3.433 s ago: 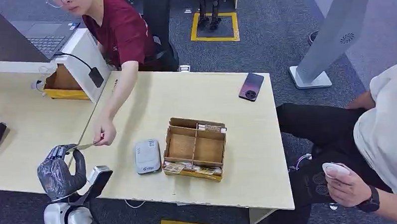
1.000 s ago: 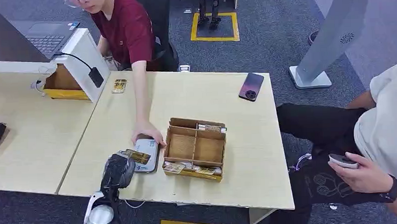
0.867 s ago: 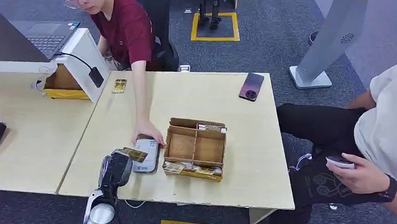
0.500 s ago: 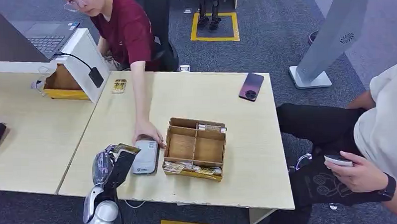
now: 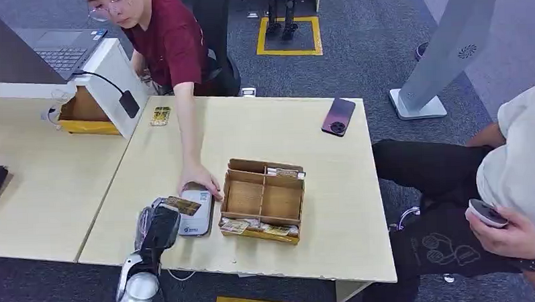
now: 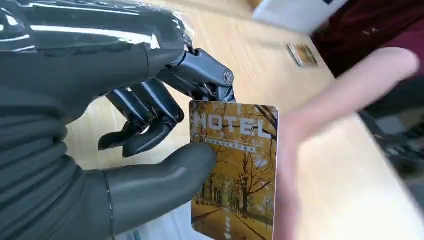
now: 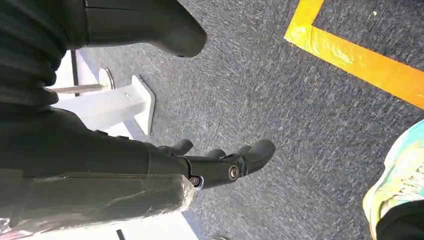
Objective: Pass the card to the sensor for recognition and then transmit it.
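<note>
Nearest you, at the front edge of the tabletop (image 5: 309,257), the left robot hand (image 5: 159,227) has the card (image 5: 181,206) clamped between its thumb and dark fingers (image 6: 150,107). Half a second ago the card sat short of the sensor's (image 5: 198,218) near edge; now it has moved back over that corner, about where it hung a second ago. You can read that as a second pass at the reader, so recognition is probably not yet confirmed and the handover is still to do.

Card: flat, stiff, glossy rectangle with rounded corners, printed with yellow autumn trees and the word HOTEL. Sensor: smooth pale grey slab with rounded corners, lying flat. A person's hand (image 5: 200,177) rests on its far end, steadying it. Just beside it is a brown cardboard tray (image 5: 262,179) with dividers, a few more cards along its front.

Further back, a dark phone (image 5: 338,116) lies near the far edge.

The right robot hand (image 7: 220,162) hangs over grey carpet, fingers held nearly straight, nothing in it.
</note>
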You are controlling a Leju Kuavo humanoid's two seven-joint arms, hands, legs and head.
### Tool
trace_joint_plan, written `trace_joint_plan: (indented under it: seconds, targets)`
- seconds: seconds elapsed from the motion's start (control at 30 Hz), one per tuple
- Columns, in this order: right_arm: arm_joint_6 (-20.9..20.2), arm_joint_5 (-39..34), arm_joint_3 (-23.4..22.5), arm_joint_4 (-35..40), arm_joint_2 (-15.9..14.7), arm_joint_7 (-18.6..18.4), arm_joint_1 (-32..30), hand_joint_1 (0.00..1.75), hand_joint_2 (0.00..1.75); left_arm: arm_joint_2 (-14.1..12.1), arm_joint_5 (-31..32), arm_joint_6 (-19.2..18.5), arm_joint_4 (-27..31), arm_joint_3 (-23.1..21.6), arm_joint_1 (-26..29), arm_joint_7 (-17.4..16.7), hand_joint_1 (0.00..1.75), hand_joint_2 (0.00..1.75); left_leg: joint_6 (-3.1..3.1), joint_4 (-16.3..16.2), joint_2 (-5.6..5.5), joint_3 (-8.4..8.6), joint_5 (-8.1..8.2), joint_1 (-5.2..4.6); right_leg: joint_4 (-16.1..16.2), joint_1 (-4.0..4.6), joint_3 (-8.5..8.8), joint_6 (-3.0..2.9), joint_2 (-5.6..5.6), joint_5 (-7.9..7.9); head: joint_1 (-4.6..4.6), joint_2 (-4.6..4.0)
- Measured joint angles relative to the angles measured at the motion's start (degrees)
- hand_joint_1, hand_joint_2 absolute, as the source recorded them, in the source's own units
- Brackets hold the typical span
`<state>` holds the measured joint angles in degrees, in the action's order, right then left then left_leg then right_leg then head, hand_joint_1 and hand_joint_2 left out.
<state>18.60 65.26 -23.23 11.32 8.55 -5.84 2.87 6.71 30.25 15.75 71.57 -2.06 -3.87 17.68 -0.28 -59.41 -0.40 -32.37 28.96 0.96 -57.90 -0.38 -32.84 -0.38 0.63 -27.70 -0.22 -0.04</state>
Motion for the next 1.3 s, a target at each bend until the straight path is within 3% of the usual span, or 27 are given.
trace_joint_plan:
  seconds: [0.13,0.27,0.37,0.5,0.77,1.1,1.3]
  targets:
    - [1.1,1.4,-0.2,0.0,0.0,-0.5,0.0,0.00,1.75,0.0,-7.0,-3.1,4.7,0.7,1.2,0.5,1.75,1.75,0.00,0.0,-0.01,-0.01,0.00,0.00,0.0,0.00,0.00,0.00,-0.03,0.00,0.00,0.00]
    - [1.3,1.8,-0.2,0.0,0.0,-0.7,0.0,0.00,1.75,-0.1,-9.8,-3.9,7.1,1.9,1.4,0.5,1.75,1.75,0.00,0.0,-0.02,0.00,0.00,0.01,0.0,0.00,0.00,0.00,-0.04,0.00,-0.02,0.00]
    - [2.0,1.4,-0.4,0.0,0.1,-0.4,0.1,0.00,1.75,0.0,-9.6,-3.8,7.7,2.3,1.3,0.6,1.75,1.75,0.00,0.0,-0.02,0.01,-0.01,0.01,0.0,0.00,0.00,0.00,-0.04,0.00,0.00,0.00]
    - [2.8,0.6,-1.5,0.0,0.8,-0.3,0.3,0.00,1.75,0.1,-4.7,-1.7,7.2,2.3,0.2,-0.7,1.75,1.75,0.00,0.0,-0.02,0.01,-0.01,0.00,0.0,0.00,0.00,0.00,-0.04,0.00,0.00,0.00]
    - [2.7,-0.4,-3.5,0.1,1.8,-1.8,2.6,0.00,1.75,0.7,4.5,0.7,-1.5,-0.6,-5.7,-3.8,1.75,1.75,0.02,0.0,0.00,0.02,-0.03,-0.01,0.0,0.00,0.00,0.06,0.00,0.06,0.00,0.00]
    - [1.2,-1.9,-6.3,0.3,2.3,-5.4,7.1,0.00,1.75,3.1,7.1,-1.1,-12.4,-4.9,-12.7,-4.4,1.75,1.75,0.04,-0.1,-0.06,-0.03,-0.04,-0.01,0.0,0.00,0.00,0.10,-0.03,0.09,0.00,0.00]
    - [1.1,-2.5,-7.6,0.3,2.3,-5.9,8.5,0.00,1.75,3.9,7.6,-1.1,-16.1,-6.4,-15.4,-4.5,1.75,1.75,0.05,-0.2,-0.05,-0.05,-0.04,-0.01,0.0,-0.01,0.00,0.12,-0.02,0.10,0.00,0.00]
